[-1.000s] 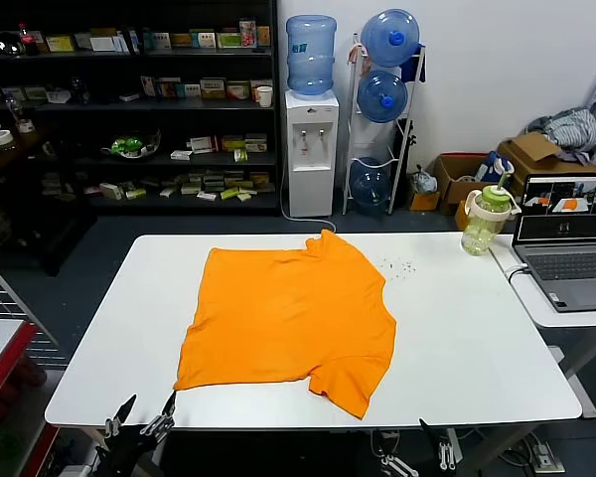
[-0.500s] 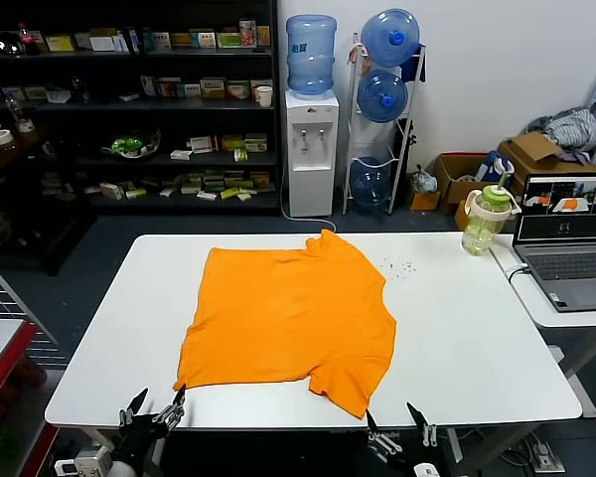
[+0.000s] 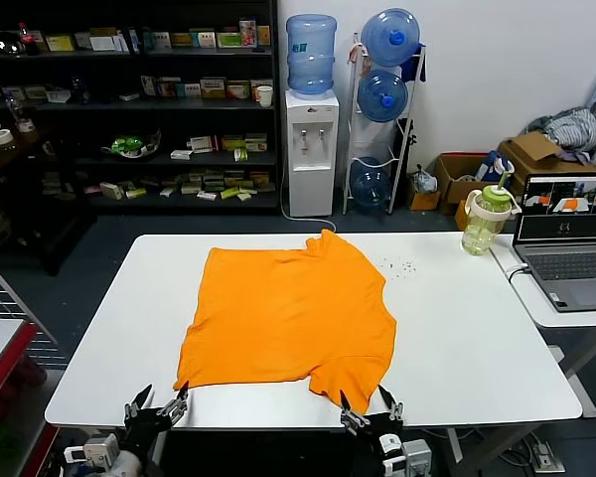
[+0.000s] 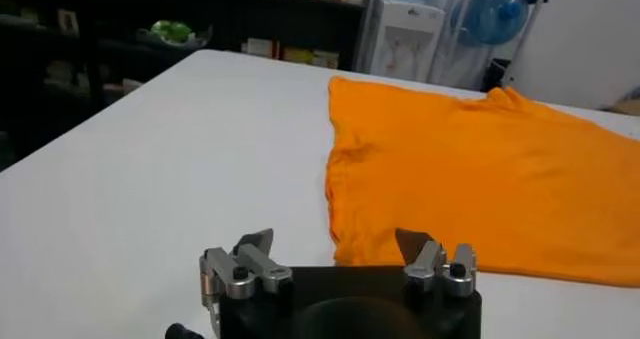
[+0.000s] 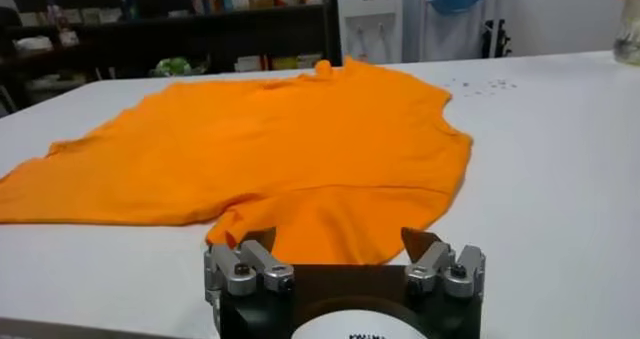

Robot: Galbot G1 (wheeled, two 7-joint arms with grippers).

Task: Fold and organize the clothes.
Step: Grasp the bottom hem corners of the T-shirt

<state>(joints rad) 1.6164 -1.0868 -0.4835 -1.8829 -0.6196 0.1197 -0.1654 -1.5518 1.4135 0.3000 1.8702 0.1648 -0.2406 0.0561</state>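
Your left gripper (image 3: 156,404) sits at the table's (image 3: 477,338) near edge, 7 o'clock of the shirt, jaws spread wide, empty, lined up on the near left corner. Right gripper (image 3: 370,405) at 5 o'clock, jaws also wide, just off the near sleeve tip. Likely both staged for a first grab. The orange T-shirt (image 3: 293,313) lies flat mid-table, unfolded, plain side up, collar at 3 o'clock, few wrinkles, thin fabric.
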